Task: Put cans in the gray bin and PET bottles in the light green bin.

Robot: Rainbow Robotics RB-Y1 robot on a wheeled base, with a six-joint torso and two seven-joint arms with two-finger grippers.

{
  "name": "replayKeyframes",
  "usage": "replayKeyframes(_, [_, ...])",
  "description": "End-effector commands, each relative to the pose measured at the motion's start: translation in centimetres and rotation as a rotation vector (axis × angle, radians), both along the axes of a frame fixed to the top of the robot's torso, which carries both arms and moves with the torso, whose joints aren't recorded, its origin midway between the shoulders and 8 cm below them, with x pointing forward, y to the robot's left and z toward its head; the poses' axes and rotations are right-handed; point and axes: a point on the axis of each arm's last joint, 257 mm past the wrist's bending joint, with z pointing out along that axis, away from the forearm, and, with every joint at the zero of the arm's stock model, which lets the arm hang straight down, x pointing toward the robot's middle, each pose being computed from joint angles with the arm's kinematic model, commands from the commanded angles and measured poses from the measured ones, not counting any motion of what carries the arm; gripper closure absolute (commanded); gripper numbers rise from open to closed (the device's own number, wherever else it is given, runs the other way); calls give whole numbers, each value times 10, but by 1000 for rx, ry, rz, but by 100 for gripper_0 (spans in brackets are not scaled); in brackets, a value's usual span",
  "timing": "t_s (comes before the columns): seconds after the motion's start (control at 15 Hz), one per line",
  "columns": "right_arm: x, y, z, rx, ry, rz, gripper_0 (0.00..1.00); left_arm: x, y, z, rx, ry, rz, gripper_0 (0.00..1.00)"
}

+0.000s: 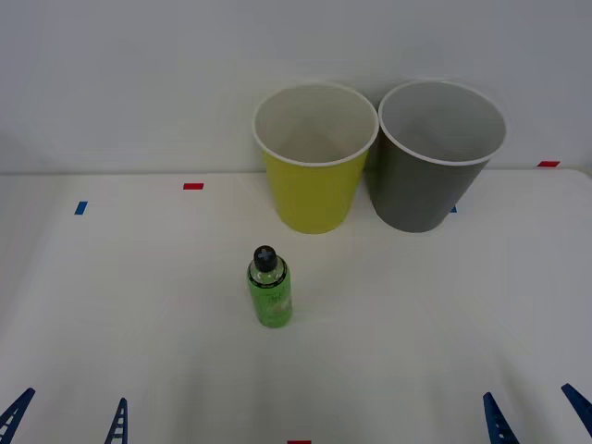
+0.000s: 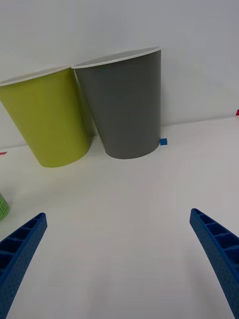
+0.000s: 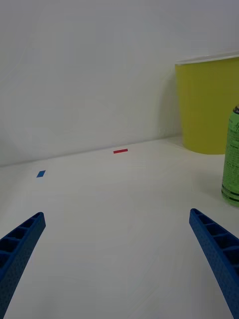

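Green PET bottle (image 3: 231, 158) stands upright before light green bin (image 3: 208, 104).

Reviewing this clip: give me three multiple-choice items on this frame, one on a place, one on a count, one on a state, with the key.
1. Where does the PET bottle stand?
A. Inside the gray bin
B. On the table, nearer the robot than the light green bin
C. Lying at the table's right edge

2. How many bins stand at the back of the table?
A. One
B. Two
C. Three

3. What state are the two tools in?
A. Both open and empty
B. Left one shut on the bottle
C. Both shut on bins

Key:
1 B: it stands upright on the table before the light green bin.
2 B: only that bin and the gray bin, side by side.
3 A: the left tool and right tool sit at the near edge, fingers spread, holding nothing.
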Motion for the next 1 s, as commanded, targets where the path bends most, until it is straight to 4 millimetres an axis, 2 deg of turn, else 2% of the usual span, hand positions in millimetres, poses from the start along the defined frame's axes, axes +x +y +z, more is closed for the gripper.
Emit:
replayKeyframes(0.07, [0,0,0,0,0,0,0,0,0,0,0,0,0,0])
replayKeyframes(1.0, [0,0,0,0,0,0,0,0,0,0,0,0,0,0])
